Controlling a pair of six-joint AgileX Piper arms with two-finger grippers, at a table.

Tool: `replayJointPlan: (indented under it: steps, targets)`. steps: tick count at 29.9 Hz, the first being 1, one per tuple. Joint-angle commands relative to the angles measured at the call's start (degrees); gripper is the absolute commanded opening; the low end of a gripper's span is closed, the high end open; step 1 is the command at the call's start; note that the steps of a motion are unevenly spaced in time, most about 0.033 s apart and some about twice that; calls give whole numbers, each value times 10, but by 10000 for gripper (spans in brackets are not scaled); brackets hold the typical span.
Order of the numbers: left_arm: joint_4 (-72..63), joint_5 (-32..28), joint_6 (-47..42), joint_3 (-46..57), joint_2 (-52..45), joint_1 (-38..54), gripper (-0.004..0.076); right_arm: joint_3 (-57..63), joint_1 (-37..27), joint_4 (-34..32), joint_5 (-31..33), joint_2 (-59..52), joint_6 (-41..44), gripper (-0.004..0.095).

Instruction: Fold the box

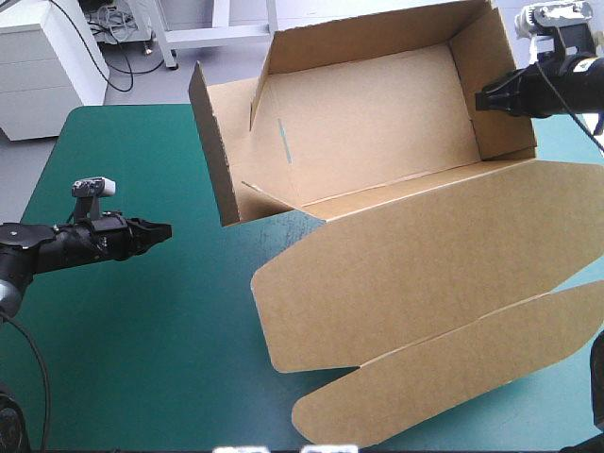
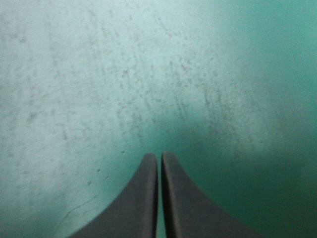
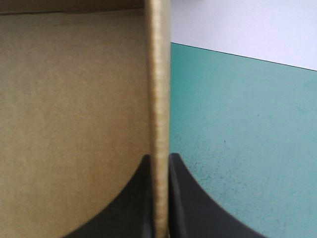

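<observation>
The brown box (image 1: 377, 132) stands as an open tray at the table's far side, walls raised, its long lid (image 1: 425, 264) lying flat toward the near edge. My right gripper (image 1: 479, 98) is shut on the box's right end wall. In the right wrist view the wall's edge (image 3: 159, 99) runs up between the two black fingers (image 3: 185, 198), with the box's inside on one side and teal-green cover on the other. My left gripper (image 1: 166, 228) hovers over the table left of the box, shut and empty. Its wrist view shows joined fingers (image 2: 159, 198) above bare cover.
The box's left end wall (image 1: 212, 142) leans outward toward the table's left side. Teal-green cover (image 1: 142, 330) lies bare in front of the left gripper. A white cabinet (image 1: 42, 57) stands beyond the far left corner.
</observation>
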Motion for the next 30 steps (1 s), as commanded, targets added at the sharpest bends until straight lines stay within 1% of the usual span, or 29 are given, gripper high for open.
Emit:
replayJointPlan:
  steps: [1, 3, 5, 7, 9, 10, 11, 12, 14, 24, 26, 30]
  targets:
    - [-119, 57, 53, -12, 3, 1, 42, 10, -1, 32, -24, -39, -5, -20]
    - [-171, 113, 101, -12, 15, 1, 125, 42, -1, 32, -24, -51, -19, -20]
    - [-209, 154, 121, -12, 22, 1, 242, 77, -1, 33, -24, -62, -33, -20]
    - [-232, 184, 138, -12, 26, 1, 400, 108, -1, 42, -24, -71, -47, -20]
    - [-238, 197, 148, -12, 26, 1, 528, 132, -1, 53, -25, -76, -59, -19]
    - [-241, 197, 148, -12, 26, 0, 577, 140, -1, 61, -25, -76, -64, -19]
    - [-242, 197, 148, -12, 26, -3, 608, 146, -1, 68, -25, -76, -64, -19]
    - [-242, 198, 145, -12, 26, -6, 619, 153, -1, 74, -27, -76, -66, -19]
    - [-242, 198, 146, -12, 26, -17, 619, 165, -1, 82, -32, -76, -70, -19]
    - [-294, 198, 146, -12, 26, -82, 619, 180, 2, 72, -84, -76, -62, -11]
    - [-308, 198, 146, -12, 26, -90, 619, 180, 12, 53, -96, -76, -48, -11]
    - [-324, 198, 147, -12, 26, -95, 619, 180, 66, -46, -125, -76, -1, -8]
